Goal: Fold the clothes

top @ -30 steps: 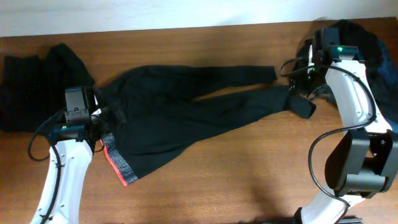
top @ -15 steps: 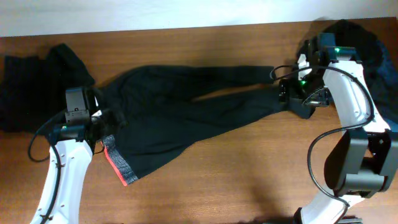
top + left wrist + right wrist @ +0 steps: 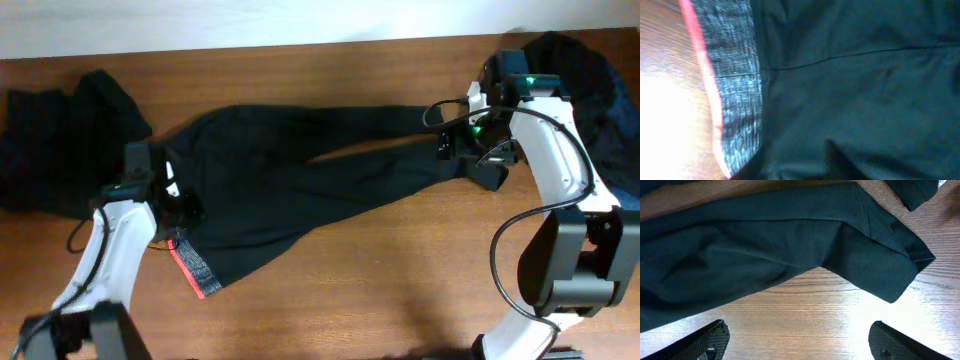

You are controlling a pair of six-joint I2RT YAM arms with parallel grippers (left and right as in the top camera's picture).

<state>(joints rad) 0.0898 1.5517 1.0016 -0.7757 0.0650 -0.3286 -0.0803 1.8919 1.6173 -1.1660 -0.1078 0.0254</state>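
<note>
The black trousers (image 3: 280,180) are spread flat across the middle of the table (image 3: 380,300), with the waist at the left and both legs run out to the right. A thin wedge of wood is seen between the legs. The red-and-grey waistband (image 3: 192,268) is turned to the near left, and its red edge is laid on bare wood.

In the left wrist view the waistband (image 3: 735,90) is seen close up. Its red edge is set against the wood at the left, and black cloth (image 3: 865,100) fills the rest. The blurred tips of the left jaws are shown at the bottom edge there. From overhead they are placed at the waist just beside the band, and they are partly open.

In the right wrist view the stitched leg hem (image 3: 900,275) is laid on the wood (image 3: 815,310), its corner pointed right. The right jaws are held released and wide apart just short of that hem. Only bare table is seen between them, and nothing is grasped.

A broad stretch of bare wood is left along the near side between the left arm (image 3: 110,250) and the right arm (image 3: 560,160). A dark heap (image 3: 50,140) is bunched at the far left, close to the waist. A dark pile with blue in it (image 3: 600,80) is set at the far right, behind the right arm.
</note>
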